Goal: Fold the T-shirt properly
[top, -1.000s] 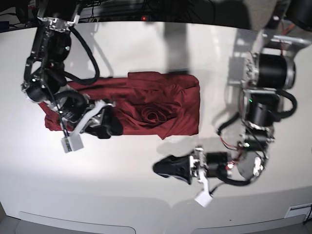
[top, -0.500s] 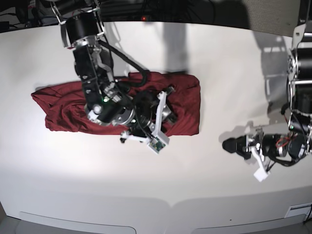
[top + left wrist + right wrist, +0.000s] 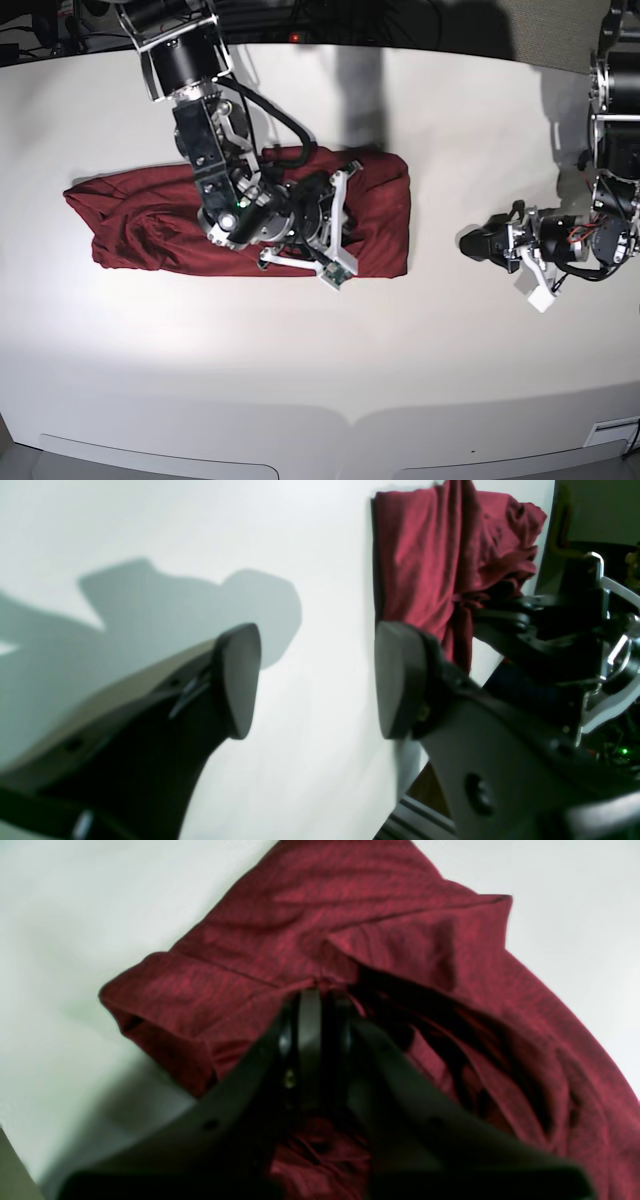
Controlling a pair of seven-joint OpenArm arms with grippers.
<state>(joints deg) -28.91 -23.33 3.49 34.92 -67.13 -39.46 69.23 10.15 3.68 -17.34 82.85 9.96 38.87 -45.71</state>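
The maroon T-shirt [image 3: 140, 225] lies crumpled lengthwise on the white table [image 3: 300, 380], left of the middle. My right gripper [image 3: 345, 222] is down on the shirt's right half. In the right wrist view the right gripper [image 3: 315, 992] is shut on a raised fold of the T-shirt [image 3: 350, 915]. My left gripper [image 3: 475, 243] hovers low over bare table to the right of the shirt, apart from it. In the left wrist view the left gripper [image 3: 317, 680] stands open with nothing between its fingers, and the T-shirt [image 3: 425, 555] shows beyond it.
The left arm's motor housings [image 3: 620, 130] stand at the table's right edge. Dark cables and equipment [image 3: 300, 15] run along the back edge. The right arm [image 3: 195, 110] reaches over the shirt from the back left.
The right arm swung from the shirt's left end to its right half, and its gripper closed on the fabric. The left arm drew back to the right and slightly farther away.
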